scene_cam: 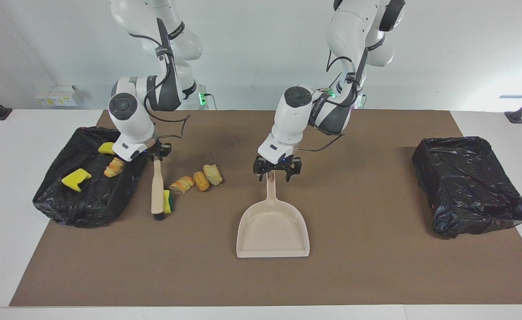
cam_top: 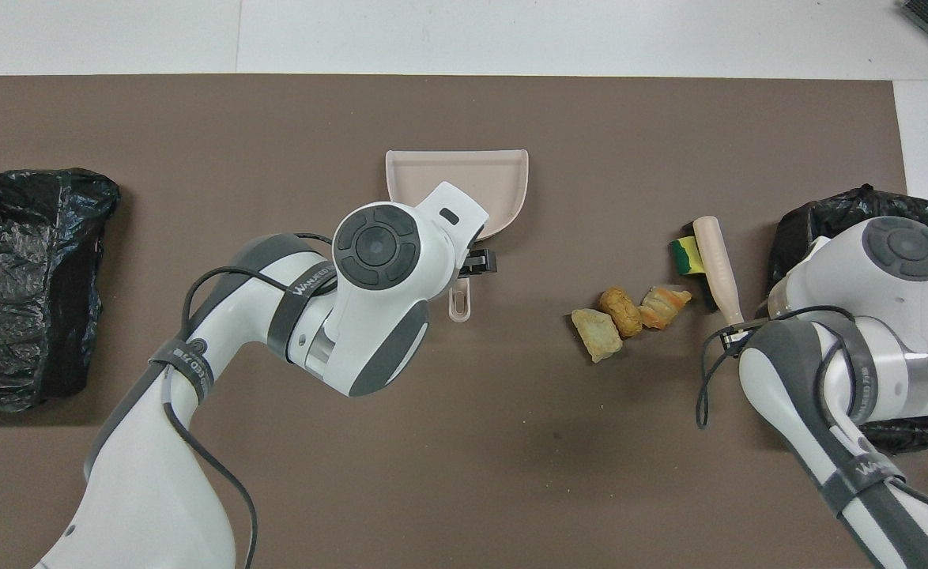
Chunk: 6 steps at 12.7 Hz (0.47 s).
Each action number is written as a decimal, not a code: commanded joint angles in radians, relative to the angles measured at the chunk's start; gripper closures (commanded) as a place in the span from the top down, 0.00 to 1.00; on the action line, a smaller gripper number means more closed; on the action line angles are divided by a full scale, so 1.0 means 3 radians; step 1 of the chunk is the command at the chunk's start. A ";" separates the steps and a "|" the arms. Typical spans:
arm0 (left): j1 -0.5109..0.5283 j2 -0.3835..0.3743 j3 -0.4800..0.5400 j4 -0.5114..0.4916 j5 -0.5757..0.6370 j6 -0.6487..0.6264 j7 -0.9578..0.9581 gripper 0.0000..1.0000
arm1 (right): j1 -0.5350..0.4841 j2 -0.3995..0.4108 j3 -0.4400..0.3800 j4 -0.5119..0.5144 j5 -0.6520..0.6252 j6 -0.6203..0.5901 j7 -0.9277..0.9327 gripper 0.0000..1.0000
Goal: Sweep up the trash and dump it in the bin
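**Pan handle below open fingers, mouth turned away from the trash**

Toward the right arm's end of the table: a black-lined bin (scene_cam: 52, 202), with three chunks (scene_cam: 114, 167) already inside, two of yellow sponge and one bread-like.

Just beside its rim: the right gripper (scene_cam: 156, 153), clamped tight on the top of the hand brush (scene_cam: 156, 191). Brush running roughly straight out from the robots, bristles at the farther end, down at the brown mat (scene_cam: 367, 275).

Pressed against the bristle end, on the side toward the pan: a yellow-and-green sponge chunk (scene_cam: 167, 202). Slightly nearer to the robots and apart from the brush: three bread-like lumps (scene_cam: 201, 181) in a short row, touching or nearly so. All four loose on the mat, between brush and pan.

Mid-table: the left gripper (scene_cam: 275, 173), spread wide, still some way above the dustpan (scene_cam: 273, 231) handle. Not touching yet.

- **Long axis of the pan:** straight out from the robots, handle end nearer to them, mouth at the farther end.
- **Fingers:** set across that axis, so probably fit to close on the handle once lowered.
- **Trash:** off to the pan's flank, toward the right arm's end, not in front of the mouth.
- **Once gripped:** likely to need swinging round until the mouth faces the lumps.
- **Nearer arm:** the left one for the pan, the right one for the trash.

Toward the left arm's end: a second black-lined bin (scene_cam: 470, 186), well apart from everything else.
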State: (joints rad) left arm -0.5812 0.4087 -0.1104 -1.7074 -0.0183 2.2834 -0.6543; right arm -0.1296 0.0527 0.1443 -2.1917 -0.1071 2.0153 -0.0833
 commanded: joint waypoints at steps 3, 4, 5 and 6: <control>-0.0037 0.0095 0.0056 0.0051 0.0107 0.0038 0.0018 1.00 | 0.0018 -0.0074 0.0010 -0.0103 -0.0001 0.0006 -0.0265 0.00; -0.0026 0.0125 0.0056 0.0056 0.0193 0.0038 0.0033 0.94 | 0.0033 -0.0074 0.0010 -0.0098 0.0014 -0.0004 -0.0244 0.00; -0.0016 0.0156 0.0061 0.0072 0.0270 0.0038 0.0038 0.91 | 0.0033 -0.0068 0.0010 -0.0058 0.0019 -0.0065 -0.0239 0.00; -0.0016 0.0171 0.0061 0.0102 0.0296 0.0038 0.0033 0.86 | 0.0033 -0.0079 0.0010 0.0014 0.0025 -0.0151 -0.0254 0.00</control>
State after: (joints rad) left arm -0.5839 0.4345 -0.0987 -1.7063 0.0369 2.2848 -0.6507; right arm -0.1202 0.0480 0.1452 -2.1963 -0.1062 2.0073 -0.1290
